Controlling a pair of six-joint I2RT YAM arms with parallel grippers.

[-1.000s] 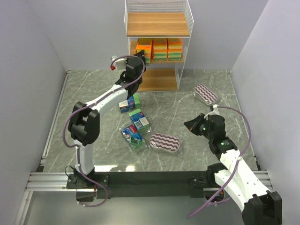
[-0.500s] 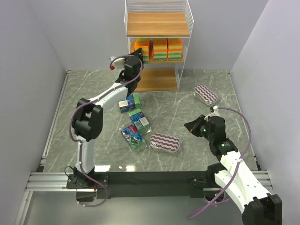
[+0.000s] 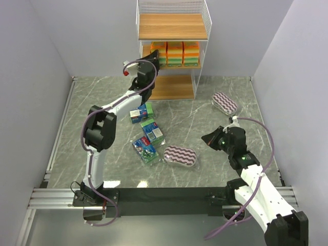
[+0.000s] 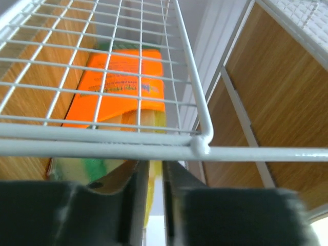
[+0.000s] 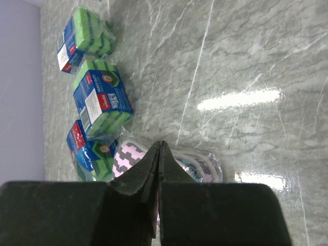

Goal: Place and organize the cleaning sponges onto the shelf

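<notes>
Orange sponge pack [image 4: 128,105] on the shelf [image 3: 173,25]

Shelf wire [image 4: 102,148] and left fingers [image 4: 136,205] hide part of the orange sponge [image 4: 123,87]; whether they pinch it is unclear. Right fingers [image 5: 143,171] cover half the striped pad [image 5: 128,155].

The grey-green marble table [image 3: 205,128] carries the shelf [image 3: 174,88] at its far edge. Three blue-green printed packs [image 3: 152,130] lie close together left of the middle, and one striped oval pad [image 3: 180,156] lies just beside the nearest pack. A second striped oval pad [image 3: 225,102] lies well apart from these, at the far right, near the shelf.
</notes>
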